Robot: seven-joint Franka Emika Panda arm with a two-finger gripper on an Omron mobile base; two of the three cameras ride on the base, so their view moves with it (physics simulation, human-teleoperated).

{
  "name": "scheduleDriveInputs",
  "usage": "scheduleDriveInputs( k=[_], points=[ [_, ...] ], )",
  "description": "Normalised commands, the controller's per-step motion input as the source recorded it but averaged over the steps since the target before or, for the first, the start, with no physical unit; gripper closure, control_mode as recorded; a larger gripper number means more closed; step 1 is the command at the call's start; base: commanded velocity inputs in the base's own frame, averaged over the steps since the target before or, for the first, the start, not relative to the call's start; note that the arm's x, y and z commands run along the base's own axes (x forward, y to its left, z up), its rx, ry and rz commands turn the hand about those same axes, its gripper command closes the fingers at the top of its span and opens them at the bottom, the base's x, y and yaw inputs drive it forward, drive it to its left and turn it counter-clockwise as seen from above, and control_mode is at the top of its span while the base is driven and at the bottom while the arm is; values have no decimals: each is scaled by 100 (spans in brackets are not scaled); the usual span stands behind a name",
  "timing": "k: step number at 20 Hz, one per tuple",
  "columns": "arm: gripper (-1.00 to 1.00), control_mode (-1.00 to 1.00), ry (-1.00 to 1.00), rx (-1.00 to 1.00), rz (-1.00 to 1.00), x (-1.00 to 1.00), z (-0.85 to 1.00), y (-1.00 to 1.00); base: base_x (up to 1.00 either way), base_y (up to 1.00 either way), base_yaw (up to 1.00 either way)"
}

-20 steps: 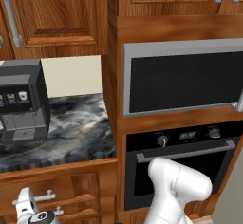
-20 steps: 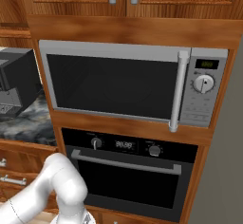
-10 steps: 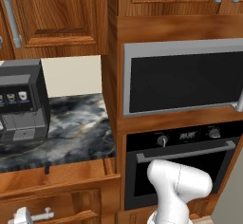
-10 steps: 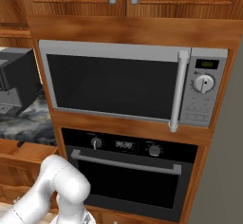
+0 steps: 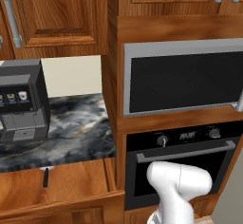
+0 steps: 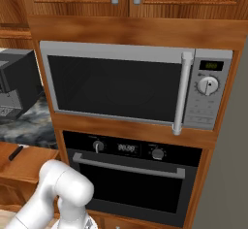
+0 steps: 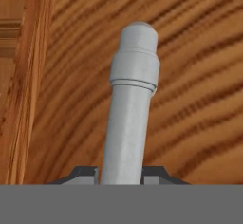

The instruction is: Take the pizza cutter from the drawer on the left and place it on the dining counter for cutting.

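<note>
Fingertips (image 7: 85, 174) of the claw (image 7: 121, 175) sit at either side of the silver bar handle (image 7: 130, 104), which runs straight up between them toward its rounded end cap; the jaws are clenched on that bar. Directly behind the bar, ahead of the claw, lies the reddish-brown wood of the drawer front, grain sweeping in curved bands, with a raised wooden edge to the claw's left in the hand view. From the base cameras the drawer (image 5: 71, 185) stands pulled out beneath the marbled counter (image 5: 71, 133), its wooden floor exposed. Inside it lies the pizza cutter (image 5: 46, 176), a slim dark utensil close under the counter's lip; the right base view catches it too, near the left edge. Above the claw on the counter stands the coffee machine (image 5: 21, 102). Off to the claw's right the tall cabinet holds the microwave (image 6: 131, 85) and, below it, the black oven (image 6: 131, 174) with its long bar handle. The white arm (image 5: 178, 190) bends down in front of the oven door.
</note>
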Motion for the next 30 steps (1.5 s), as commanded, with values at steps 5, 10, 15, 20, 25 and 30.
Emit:
scheduleDriveInputs(
  k=[5,10,15,20,25,30],
  points=[
    [100,-100,0,0,0,-69,-5,0,0,0,0],
    [100,-100,1,0,0,-65,-5,0,0,0,0],
    [100,-100,2,0,0,-64,-6,0,0,0,0],
    [100,-100,3,0,0,-61,-6,0,0,0,0],
    [100,-100,3,0,0,-56,-6,0,0,0,0],
    [100,-100,3,0,0,-54,-7,1,0,0,0]
  ],
)
